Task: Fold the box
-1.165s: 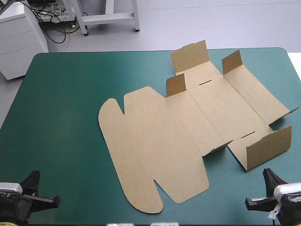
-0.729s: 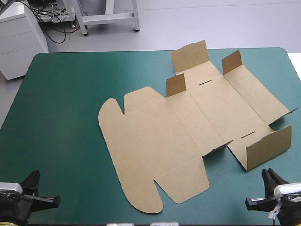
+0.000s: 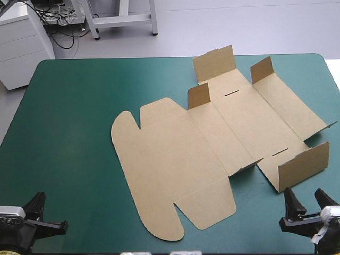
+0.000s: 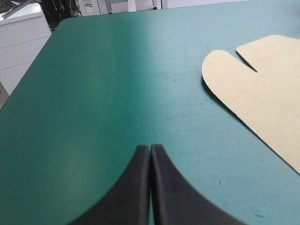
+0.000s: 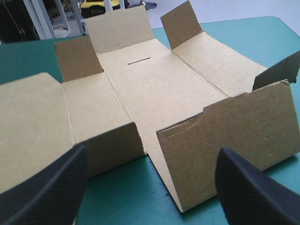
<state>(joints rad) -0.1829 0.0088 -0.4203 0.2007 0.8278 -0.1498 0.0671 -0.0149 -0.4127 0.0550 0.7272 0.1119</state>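
Teal-green cover point(image 3: 69, 133): brown box point(image 3: 175, 159) lies flat centre-right, long axis running lower left to upper right. Right gripper point(image 3: 305, 196), spread, faces its nearest raised wall point(image 3: 304, 166); left gripper point(image 4: 150, 149) pressed together, well apart.

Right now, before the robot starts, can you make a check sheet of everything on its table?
Surface: teal-green table, no marks or spills seen.
Job's things: brown box, unfolded and mostly flat, with several flaps standing up; one long flap stands at its near right end.
Clutter: nothing seen.
Grippers: left gripper shut, over bare table, apart from the box; right gripper open, facing the long flap, not touching it.
Cables: some on the floor beyond the table, none on it.
Surroundings: white drawer unit and a metal stand beyond the table.
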